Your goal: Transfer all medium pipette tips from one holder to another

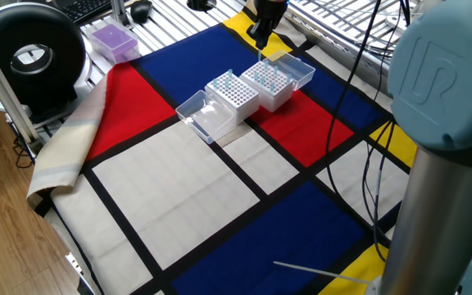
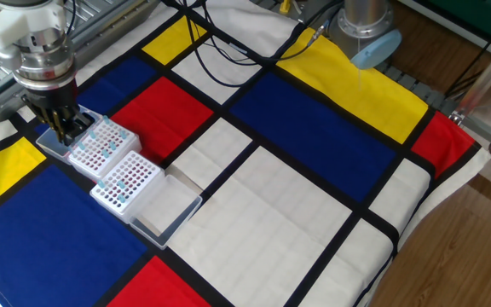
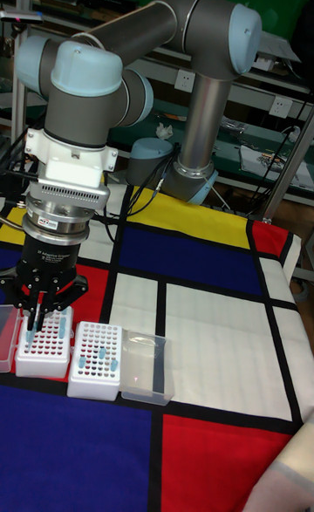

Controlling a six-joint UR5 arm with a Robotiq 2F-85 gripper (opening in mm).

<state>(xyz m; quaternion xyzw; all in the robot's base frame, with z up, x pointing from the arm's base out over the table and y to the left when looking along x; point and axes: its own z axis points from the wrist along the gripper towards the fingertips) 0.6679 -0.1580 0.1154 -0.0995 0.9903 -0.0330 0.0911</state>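
A bench (image 2: 314, 222) draped in a cloth of red, blue, yellow and white blocks carries 2 white racks side by side. The tool (image 3: 41, 327) hovers over the far rack (image 3: 44, 344), fingers nearly together around 1 pale blue tip (image 3: 33, 334). More tips (image 3: 94, 355) sit in the neighbouring rack (image 3: 94, 360), beside a clear lid (image 3: 144, 365).

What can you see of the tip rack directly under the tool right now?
The tip rack under the tool is a small white plastic box with a gridded hole plate on top, a few holes carrying pale blue medium pipette tips. It stands upright on the patterned cloth, side by side with a second white rack, apparently touching. Its clear lid lies open on the far side. The tool hangs over its outer edge; contact cannot be judged.
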